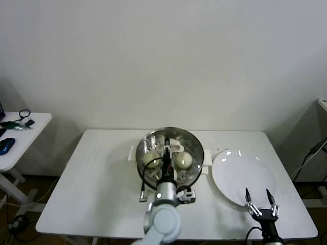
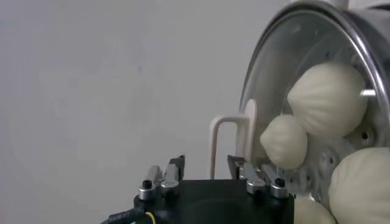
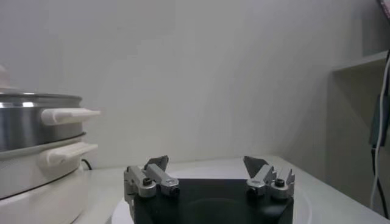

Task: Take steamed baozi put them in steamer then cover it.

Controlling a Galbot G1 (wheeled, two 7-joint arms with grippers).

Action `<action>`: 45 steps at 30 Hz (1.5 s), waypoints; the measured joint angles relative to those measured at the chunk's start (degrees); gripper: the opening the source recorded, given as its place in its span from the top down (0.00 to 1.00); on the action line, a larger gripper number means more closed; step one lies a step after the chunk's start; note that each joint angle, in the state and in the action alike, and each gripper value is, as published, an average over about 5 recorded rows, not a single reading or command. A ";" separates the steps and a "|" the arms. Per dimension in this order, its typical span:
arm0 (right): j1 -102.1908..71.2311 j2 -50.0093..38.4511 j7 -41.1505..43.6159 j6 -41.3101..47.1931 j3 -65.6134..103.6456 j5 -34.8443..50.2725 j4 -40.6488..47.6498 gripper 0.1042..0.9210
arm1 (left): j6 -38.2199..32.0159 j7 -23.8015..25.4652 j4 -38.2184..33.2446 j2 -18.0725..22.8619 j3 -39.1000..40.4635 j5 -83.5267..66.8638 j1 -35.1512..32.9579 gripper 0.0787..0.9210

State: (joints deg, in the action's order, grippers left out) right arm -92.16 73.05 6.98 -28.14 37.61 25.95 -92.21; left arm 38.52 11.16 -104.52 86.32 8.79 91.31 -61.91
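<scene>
The steamer [image 1: 194, 148] stands mid-table on its white pot base, with the glass cover [image 1: 153, 140] lying on it. Baozi [image 1: 149, 159] show through the glass, and also in the left wrist view [image 2: 329, 100]. My left gripper [image 1: 167, 154] hangs over the cover's centre. In the left wrist view it [image 2: 206, 164] is open, its fingers on either side of one post of the cream handle [image 2: 234, 143], not pinching it. My right gripper [image 1: 259, 196] is open and empty over the front edge of the white plate [image 1: 240, 171]; it also shows in the right wrist view [image 3: 206, 163].
The plate holds nothing. The pot's side handles [image 3: 67, 114] stick out to the left and right. A black cord [image 1: 142, 191] lies behind the pot. A small side table [image 1: 20, 138] with loose items stands at the far left.
</scene>
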 measured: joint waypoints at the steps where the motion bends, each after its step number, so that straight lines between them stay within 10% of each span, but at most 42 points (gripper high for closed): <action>1: 0.02 0.01 0.00 0.13 0.00 0.00 -0.01 0.12 | -0.09 -0.18 -0.51 -0.22 0.10 -0.53 -0.19 0.46; 12: -0.55 -0.37 -2.27 1.73 -0.47 0.30 -0.85 0.12 | -2.44 -4.69 -9.54 -5.45 -2.33 -12.91 -3.29 0.13; 28: -1.03 -0.92 -3.95 4.51 -0.37 -3.91 -2.53 0.12 | -24.84 -13.24 -17.36 -13.58 -29.46 -60.96 -18.06 0.12; 45: -0.02 -2.12 -2.32 6.57 -1.03 -4.78 -2.54 0.12 | -49.43 -11.44 -3.33 -14.72 -42.74 -98.74 -28.58 0.12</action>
State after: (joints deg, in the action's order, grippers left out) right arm -92.18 70.94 4.65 -21.57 36.59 21.17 -94.74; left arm -10.91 -0.28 -107.85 71.60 -33.95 -7.43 -90.49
